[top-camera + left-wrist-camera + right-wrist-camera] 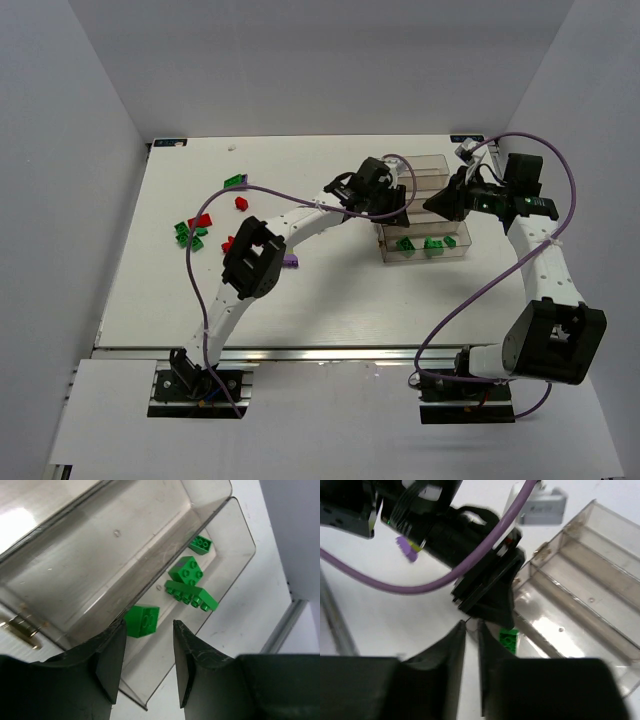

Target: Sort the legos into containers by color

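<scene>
- My left gripper (pixel 148 637) hangs over the bins (pixel 425 165), jaws about half open with nothing between them.
- Just past its fingertips (pixel 116 639) a green brick (pixel 142 621) lies on the floor of the end bin, the one nearest the arm bases.
- I count three more green bricks (pixel 186 571) in that same bin, further along it. One is a long flat piece lying tilted.
- The other bins I can see from this wrist hold nothing.
- My right gripper (pixel 471 630) sits on the right side of the bins, close by the left one. Its jaws are only a slit apart and hold nothing.
- The loose legos (pixel 190 232) are well off to the left on the table (pixel 330 310), a green and red cluster with a few strays nearer the middle.
- A purple brick (pixel 290 261) lies partly under my left arm.
</scene>
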Robot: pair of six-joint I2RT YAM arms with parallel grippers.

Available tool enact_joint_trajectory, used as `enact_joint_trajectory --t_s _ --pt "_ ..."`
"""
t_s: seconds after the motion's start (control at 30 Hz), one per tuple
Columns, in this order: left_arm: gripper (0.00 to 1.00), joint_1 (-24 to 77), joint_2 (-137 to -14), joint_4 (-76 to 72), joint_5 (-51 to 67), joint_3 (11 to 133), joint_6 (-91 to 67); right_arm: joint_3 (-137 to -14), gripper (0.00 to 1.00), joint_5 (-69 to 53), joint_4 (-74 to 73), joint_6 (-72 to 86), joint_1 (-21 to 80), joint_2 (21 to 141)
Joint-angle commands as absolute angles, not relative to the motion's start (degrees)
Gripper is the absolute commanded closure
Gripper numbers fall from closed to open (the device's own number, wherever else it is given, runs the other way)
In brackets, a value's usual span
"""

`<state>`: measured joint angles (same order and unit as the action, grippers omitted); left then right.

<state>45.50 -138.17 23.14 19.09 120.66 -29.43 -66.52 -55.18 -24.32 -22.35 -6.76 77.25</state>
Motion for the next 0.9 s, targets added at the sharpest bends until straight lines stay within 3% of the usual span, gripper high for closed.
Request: enact_joint_trajectory --t_s 0.0,0.03,0.07,0.17,0.27,0.37,0.5,0.53,0.57,0.73,0.87 --pt "0.48 44.9 -126.8 22.9 11.6 119.2 -26.8 -69.1 0.75 -61.9 -32.1 -29.9 -6.9 77.5" --pt "0.51 44.0 -125.0 22.8 8.6 117.8 -26.9 -69.8 0.7 -63.3 -34.6 -32.3 -6.8 78.0" --pt "0.62 43.3 -122.9 22.3 7.4 114.2 -27.2 -70.4 0.62 -65.2 -37.1 -37.7 -6.4 78.7" --pt "0.9 40.1 -112.7 21.3 2.1 103.3 -28.6 -71.9 0.52 -65.8 -44.5 -44.9 -3.9 79.8" --pt "0.91 34.4 -100.8 21.1 -0.5 93.5 -30.9 -71.3 0.46 -64.0 -46.0 -50.4 -0.1 80.0" --pt "0.85 25.9 -89.9 25.3 -2.5 82.2 -33.1 -70.3 0.45 -60.5 -42.7 -50.5 7.5 80.2" --pt "0.61 12.6 -80.7 31.6 -3.4 70.3 -33.1 -69.7 0.45 -53.4 -35.2 -44.2 16.2 81.8" --pt "0.49 7.5 -79.6 33.4 -4.0 69.2 -32.8 -70.0 0.45 -52.7 -34.2 -41.9 17.2 83.2" --pt "0.43 5.3 -78.3 36.2 -4.7 68.3 -32.4 -71.1 0.46 -51.8 -33.3 -40.6 18.0 84.1" --pt "0.35 -6.0 -79.3 40.2 -5.3 63.2 -29.9 -75.5 0.46 -49.7 -30.8 -34.8 21.7 90.0" --pt "0.3 -7.2 -83.0 39.7 -6.0 61.7 -29.2 -77.2 0.45 -48.6 -30.0 -32.9 22.2 91.8"
